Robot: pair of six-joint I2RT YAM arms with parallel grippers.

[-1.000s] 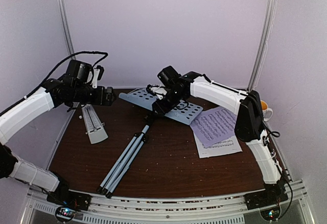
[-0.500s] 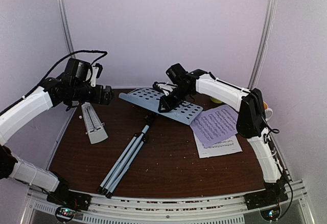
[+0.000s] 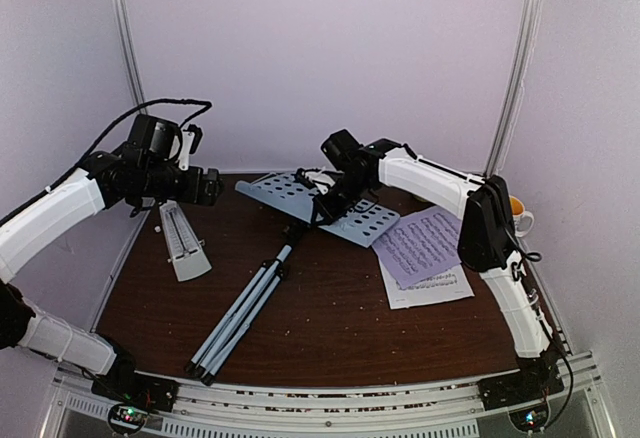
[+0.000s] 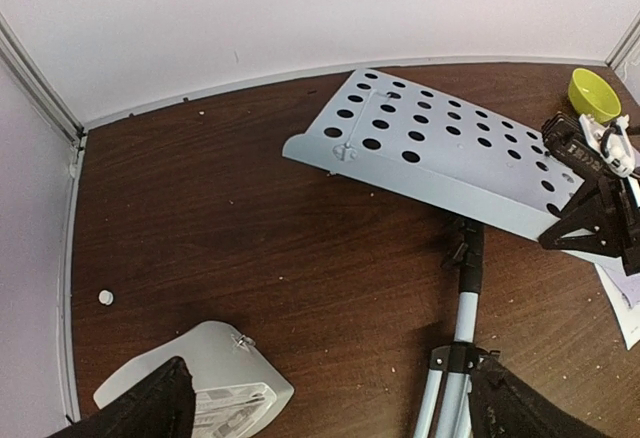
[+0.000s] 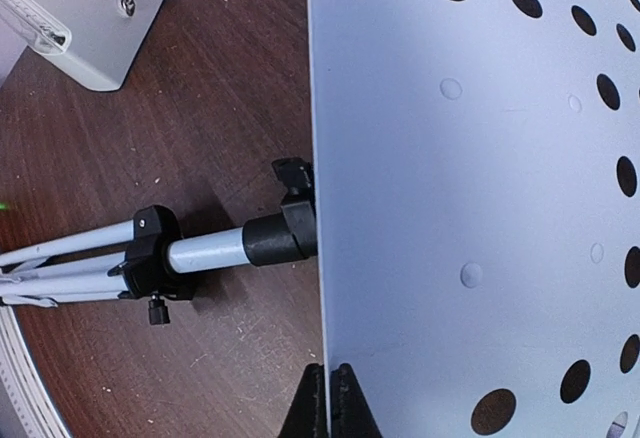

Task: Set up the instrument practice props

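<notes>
1. Pale-metal music stand (image 3: 345, 213) lies collapsed mid-table; right gripper (image 5: 328, 383) is clamped on its desk edge, presumably to raise it.
2. Left gripper (image 4: 332, 393) hovers, fingers apart, above the metronome (image 3: 185, 243), far left.

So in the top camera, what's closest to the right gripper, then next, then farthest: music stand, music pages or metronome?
1. Music stand: the right gripper pinches its edge, in the middle.
2. Sheet-music pages: lying to the right.
3. Metronome: farthest, over on the left.
</notes>
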